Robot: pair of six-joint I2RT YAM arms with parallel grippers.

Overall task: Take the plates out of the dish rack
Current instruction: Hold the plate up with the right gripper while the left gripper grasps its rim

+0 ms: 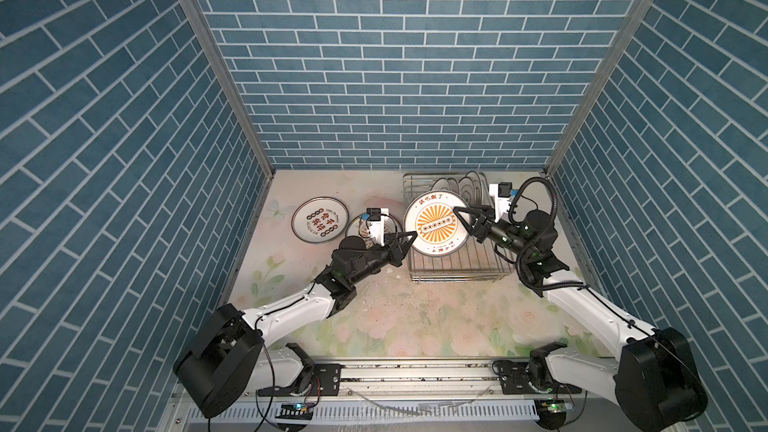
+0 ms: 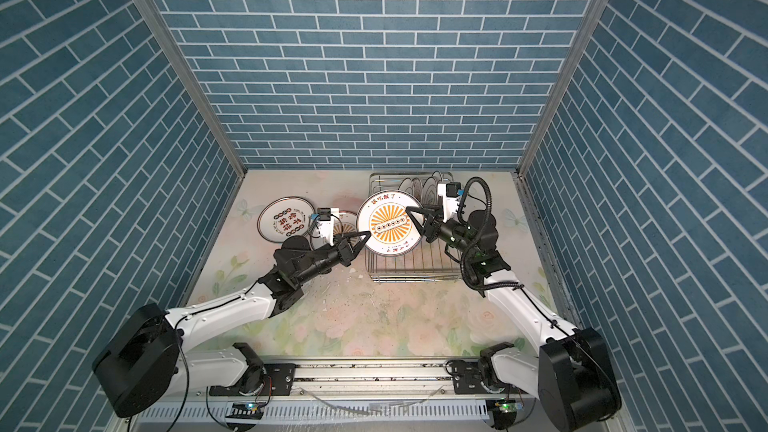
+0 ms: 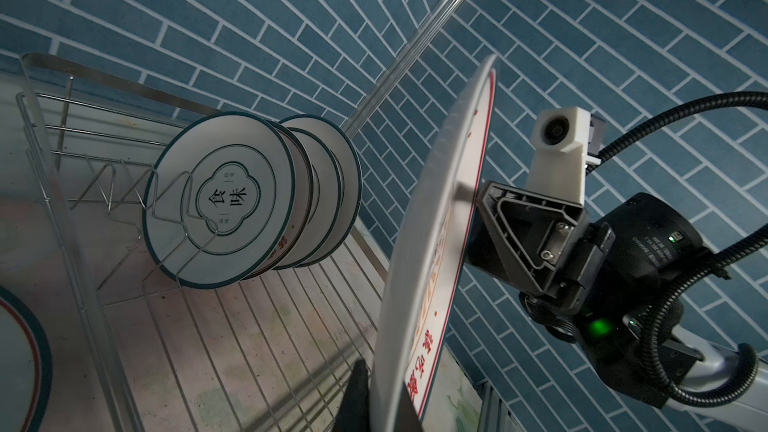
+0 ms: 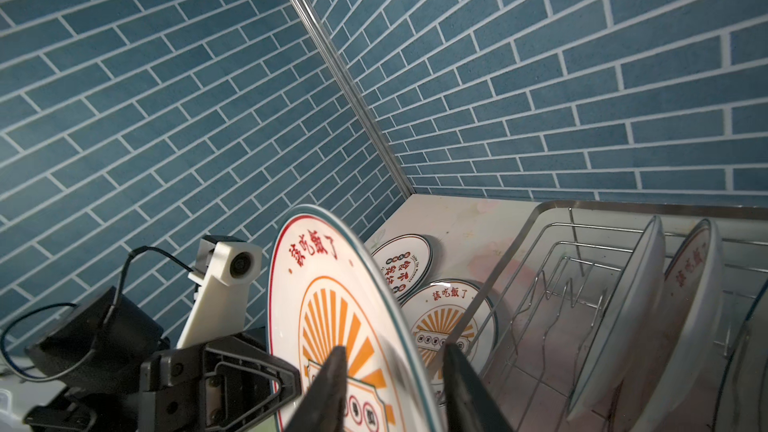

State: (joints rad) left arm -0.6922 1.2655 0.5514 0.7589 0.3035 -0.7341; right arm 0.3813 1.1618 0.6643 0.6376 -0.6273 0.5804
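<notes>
A white sunburst plate (image 1: 436, 224) (image 2: 388, 222) stands on edge above the front of the dish rack (image 1: 457, 272) (image 2: 415, 272). My left gripper (image 1: 411, 236) (image 2: 368, 236) (image 3: 380, 405) is shut on the plate's (image 3: 436, 222) left rim. My right gripper (image 1: 463, 220) (image 2: 415, 220) (image 4: 395, 351) is open, its jaws straddling the right rim of the plate (image 4: 332, 284) with gaps on both sides. Several plates (image 1: 465, 184) (image 3: 220, 201) (image 4: 623, 305) stand upright at the rack's (image 3: 249, 326) (image 4: 540, 243) back end.
Two plates lie flat on the floral table left of the rack: one with Chinese characters (image 1: 319, 220) (image 4: 401, 263) and a sunburst one (image 1: 361, 228) (image 4: 449, 313) partly under my left wrist. Blue brick walls close in the back and both sides.
</notes>
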